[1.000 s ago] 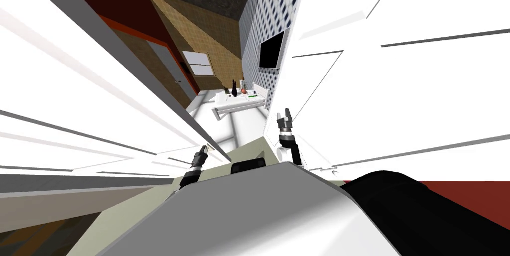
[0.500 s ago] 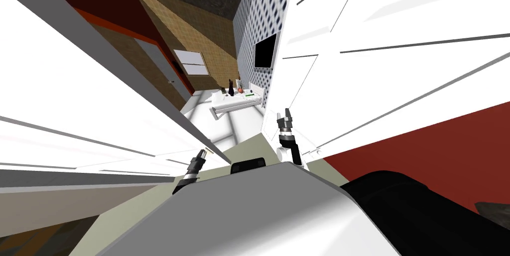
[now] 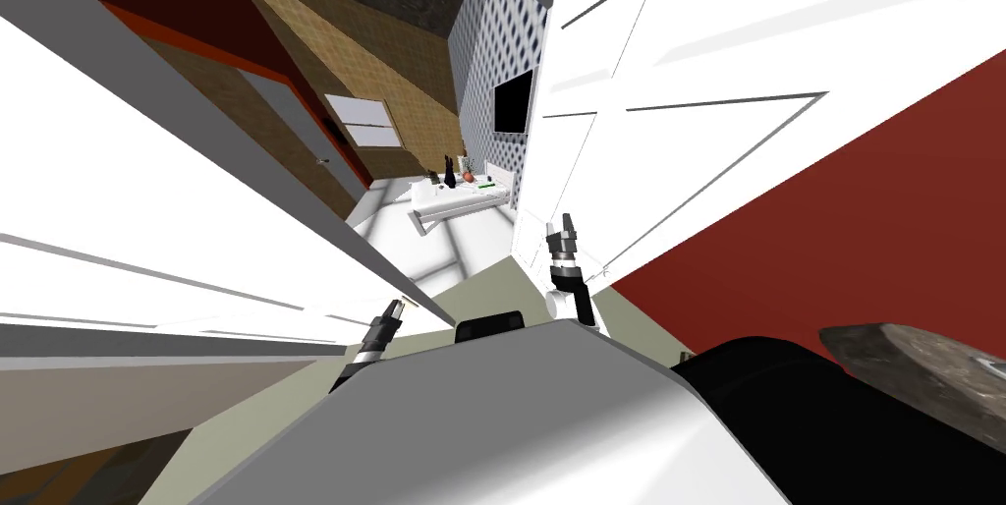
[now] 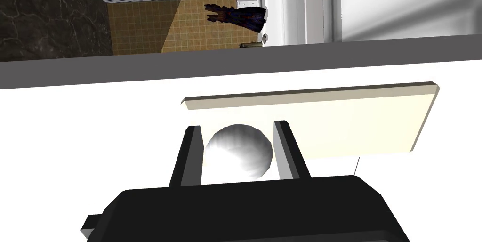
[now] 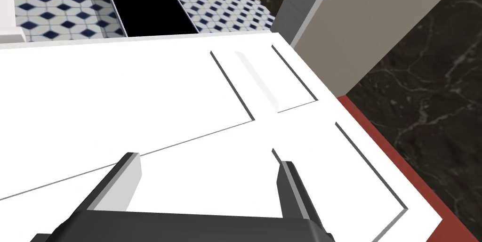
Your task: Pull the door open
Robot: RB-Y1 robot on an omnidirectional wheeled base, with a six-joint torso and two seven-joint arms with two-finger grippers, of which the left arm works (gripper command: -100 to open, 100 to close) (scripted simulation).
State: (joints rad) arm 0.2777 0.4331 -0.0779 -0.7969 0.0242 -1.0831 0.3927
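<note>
Door (image 3: 147, 224): white, flat, with thin grey panel lines. A dark grey edge (image 4: 235, 65) runs its free side. It stands open, with a gap showing past that edge.

Knob (image 4: 239, 152): round, glossy, white shading to grey, and close to the free edge. It sits on a cream rectangular plate (image 4: 348, 121) fixed flat to the door face, at one end of the plate.

Knob is clamped between the two fingers of the left gripper (image 4: 236, 126), one pressing each side.
</note>
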